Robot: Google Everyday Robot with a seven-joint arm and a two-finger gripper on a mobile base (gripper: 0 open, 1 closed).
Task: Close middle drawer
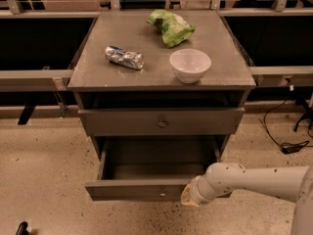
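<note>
You are looking down on a grey counter [146, 67] whose back edge meets dark benches that run out of view on both sides. The arm [259, 180] enters from the right edge, so its base is cut off. Under the counter, the upper drawer [122, 122] sits flush. Below it, the middle drawer [132, 190] stands pulled well out; its inside looks bare, though the front wall hides the near floor of it.

On the counter, a crumpled green bag [171, 26] lies at the back. Its print cannot be read. A white bowl [190, 65] stands upright near the front edge, right of centre. A crushed can [124, 57] lies on its side to the left, and you cannot make out its label.

The tool [188, 198] is against the right part of the middle drawer's front, just right of the knob [162, 194]. The wrist covers it, so you cannot tell whether it is apart or together.

A black cable [288, 146] trails on the floor at right.
</note>
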